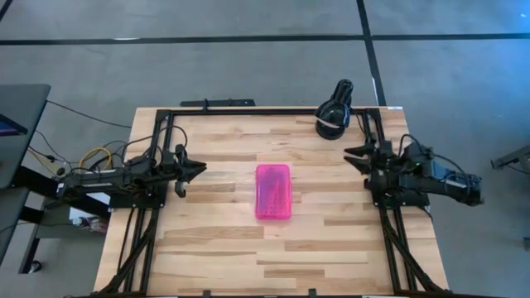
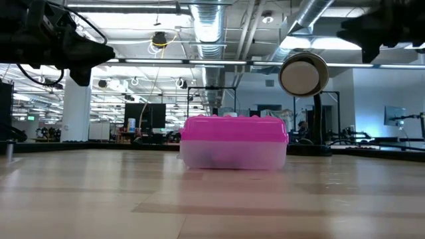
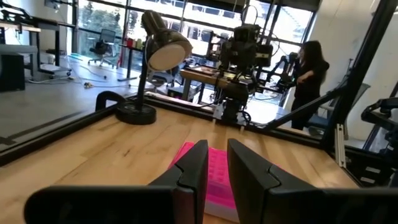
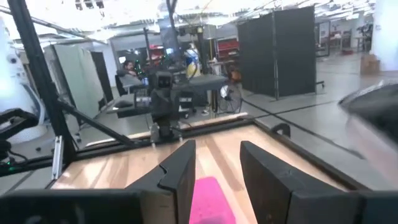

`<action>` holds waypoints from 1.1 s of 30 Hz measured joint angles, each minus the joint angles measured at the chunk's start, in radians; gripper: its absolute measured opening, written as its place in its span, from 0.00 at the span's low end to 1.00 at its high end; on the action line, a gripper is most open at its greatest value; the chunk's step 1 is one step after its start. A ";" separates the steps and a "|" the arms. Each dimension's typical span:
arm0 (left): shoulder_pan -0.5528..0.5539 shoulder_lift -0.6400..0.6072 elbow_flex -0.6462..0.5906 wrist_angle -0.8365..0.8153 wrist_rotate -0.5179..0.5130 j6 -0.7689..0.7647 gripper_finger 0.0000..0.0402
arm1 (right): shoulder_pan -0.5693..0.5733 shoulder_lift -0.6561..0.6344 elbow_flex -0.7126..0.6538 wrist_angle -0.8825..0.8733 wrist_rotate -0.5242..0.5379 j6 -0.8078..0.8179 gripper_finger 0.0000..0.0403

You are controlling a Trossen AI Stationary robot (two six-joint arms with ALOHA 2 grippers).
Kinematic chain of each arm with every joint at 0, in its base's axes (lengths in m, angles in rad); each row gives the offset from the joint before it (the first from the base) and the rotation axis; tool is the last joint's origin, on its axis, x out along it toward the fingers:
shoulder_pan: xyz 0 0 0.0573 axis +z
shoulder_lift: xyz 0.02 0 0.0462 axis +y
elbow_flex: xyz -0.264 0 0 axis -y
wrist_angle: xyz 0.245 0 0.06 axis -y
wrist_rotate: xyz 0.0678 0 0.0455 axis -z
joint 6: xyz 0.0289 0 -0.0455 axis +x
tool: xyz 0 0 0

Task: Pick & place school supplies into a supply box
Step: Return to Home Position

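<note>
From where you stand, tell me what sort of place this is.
Probably a robotics lab in an open industrial hall: exposed ceiling ducts, black partition screens, and a person at benches of equipment beyond the framed wooden table.

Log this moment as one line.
supply box: lid shut | left claw: open, empty, clear of box | right claw: open, empty, clear of box

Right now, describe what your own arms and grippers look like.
The left arm and right arm are dark, nearly black, built of jointed segments with black cables looped along them. The left gripper and right gripper each end in two dark, angular, wedge-shaped fingers. No markings show.
</note>
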 joint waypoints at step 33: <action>0.000 0.000 0.000 -0.041 0.058 0.157 0.14 | 0.176 0.002 -0.243 0.193 0.211 0.061 0.30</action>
